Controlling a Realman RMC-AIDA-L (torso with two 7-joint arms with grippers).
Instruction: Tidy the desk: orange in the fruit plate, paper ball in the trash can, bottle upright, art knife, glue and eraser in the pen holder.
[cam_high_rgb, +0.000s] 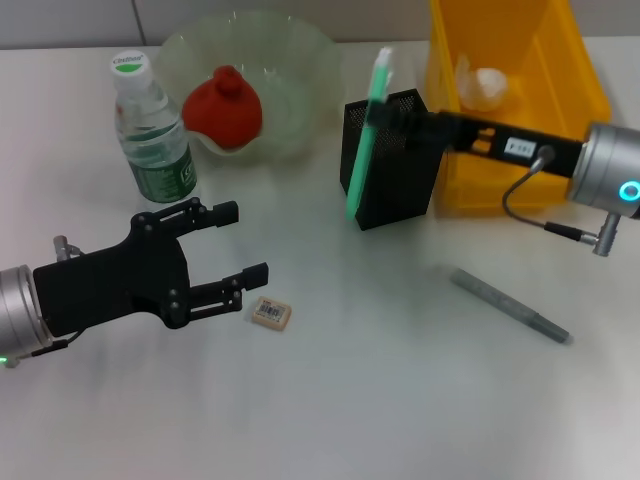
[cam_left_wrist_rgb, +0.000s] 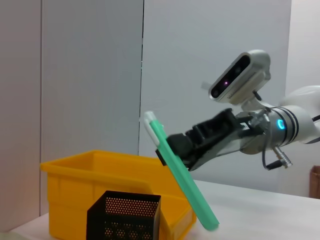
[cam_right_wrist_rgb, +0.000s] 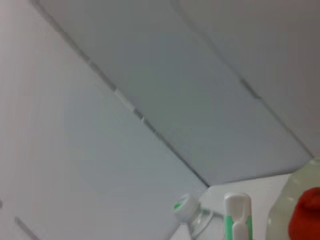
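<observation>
My right gripper (cam_high_rgb: 385, 115) is shut on the green art knife (cam_high_rgb: 362, 150), holding it tilted at the black mesh pen holder (cam_high_rgb: 395, 165). In the left wrist view the art knife (cam_left_wrist_rgb: 185, 177) hangs just beside the pen holder (cam_left_wrist_rgb: 125, 215). My left gripper (cam_high_rgb: 243, 242) stands open low over the table, with the small eraser (cam_high_rgb: 271, 313) just off its fingertips. A grey glue stick (cam_high_rgb: 510, 305) lies on the table at the right. The bottle (cam_high_rgb: 150, 130) stands upright. The red-orange orange (cam_high_rgb: 225, 105) sits in the glass fruit plate (cam_high_rgb: 290, 60). The paper ball (cam_high_rgb: 485, 85) lies in the yellow trash can (cam_high_rgb: 580, 80).
The yellow trash can stands just right of the pen holder, under my right arm. The bottle and the fruit plate stand at the back left, close behind my left gripper. The right wrist view shows the bottle cap (cam_right_wrist_rgb: 185, 205) and the art knife's white end (cam_right_wrist_rgb: 236, 205).
</observation>
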